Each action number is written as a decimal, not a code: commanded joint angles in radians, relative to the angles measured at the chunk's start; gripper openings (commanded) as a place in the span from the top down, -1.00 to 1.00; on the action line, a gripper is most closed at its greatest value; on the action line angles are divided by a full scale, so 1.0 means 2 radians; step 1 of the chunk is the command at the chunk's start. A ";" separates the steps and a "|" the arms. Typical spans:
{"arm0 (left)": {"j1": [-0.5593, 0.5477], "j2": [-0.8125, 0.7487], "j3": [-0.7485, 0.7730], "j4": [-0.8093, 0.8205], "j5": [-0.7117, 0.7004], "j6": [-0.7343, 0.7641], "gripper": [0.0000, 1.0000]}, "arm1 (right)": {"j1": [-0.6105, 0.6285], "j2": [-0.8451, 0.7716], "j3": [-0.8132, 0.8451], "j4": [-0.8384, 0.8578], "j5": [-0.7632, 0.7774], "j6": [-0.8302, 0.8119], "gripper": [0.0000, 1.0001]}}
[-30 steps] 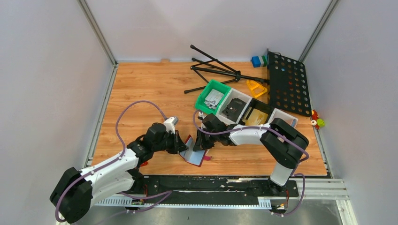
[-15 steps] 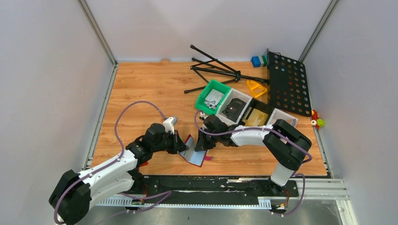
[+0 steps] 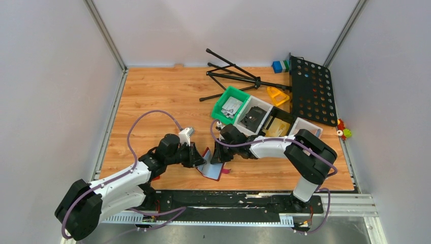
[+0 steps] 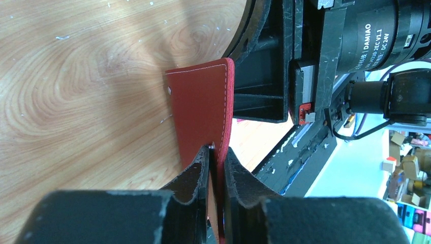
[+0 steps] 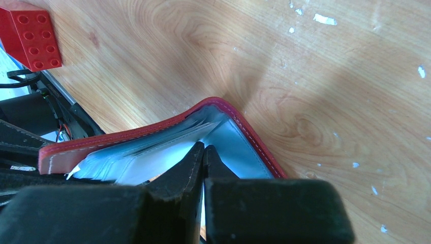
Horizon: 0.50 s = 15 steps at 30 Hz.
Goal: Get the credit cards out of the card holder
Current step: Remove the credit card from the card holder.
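Observation:
The dark-red card holder (image 3: 210,166) lies open near the table's front edge, between both grippers. My left gripper (image 3: 199,158) is shut on its upright red flap (image 4: 201,109), with the jaws (image 4: 216,152) clamped on the flap's stitched edge. My right gripper (image 3: 217,154) is shut, and its tips (image 5: 203,148) press into the grey inner pockets (image 5: 239,152) edged in red. Pale card edges (image 5: 162,142) show layered in a pocket just left of the tips. A thin pocket layer is held between the right fingers.
A red studded brick (image 5: 31,35) lies to the left of the holder. Behind stand a green bin (image 3: 231,104), white bins (image 3: 256,117), a black tripod (image 3: 231,76), a yellow object (image 3: 277,95) and a black perforated panel (image 3: 311,90).
Almost nothing has moved. The left arm's elbow has shifted slightly, and both grippers stay at the card holder.

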 commanded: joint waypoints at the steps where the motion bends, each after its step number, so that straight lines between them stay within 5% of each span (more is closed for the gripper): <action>1: -0.001 0.002 0.008 0.018 0.033 -0.005 0.60 | 0.002 0.006 -0.004 0.008 0.013 -0.008 0.95; 15: -0.001 0.024 0.013 0.026 0.059 -0.005 0.58 | 0.002 0.006 0.002 0.007 0.007 -0.012 0.94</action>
